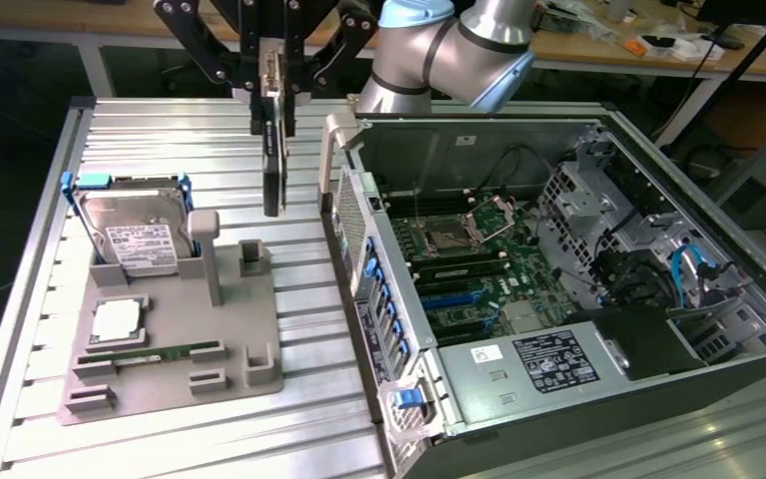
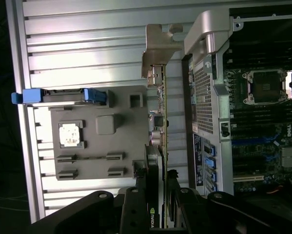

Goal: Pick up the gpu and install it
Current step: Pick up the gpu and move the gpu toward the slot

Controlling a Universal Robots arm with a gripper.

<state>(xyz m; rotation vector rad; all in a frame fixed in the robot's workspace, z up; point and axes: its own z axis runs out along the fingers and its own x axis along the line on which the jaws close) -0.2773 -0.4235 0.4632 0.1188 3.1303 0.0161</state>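
Observation:
The gpu [image 1: 272, 175] hangs edge-down in the air, lifted off the table. It is over the strip of table between the grey fixture [image 1: 171, 374] and the open computer case [image 1: 582, 329]. My gripper [image 1: 276, 100] is shut on the card's upper part, with its black fingers on both faces. The wrist view looks down the card: the gpu [image 2: 160, 112] shows as a thin green edge, its silver bracket [image 2: 158, 46] at the far end. My gripper [image 2: 158, 183] clamps its black shroud. The motherboard [image 1: 470, 264] lies exposed inside the case, with blue slots [image 1: 457, 297].
On the fixture sit a silver hard drive [image 1: 137, 235] in a blue carrier, a CPU [image 1: 117, 319] and a RAM stick [image 1: 157, 352]. One tall grey post rises from it. The case's perforated side wall [image 1: 356, 230] stands close to the hanging card.

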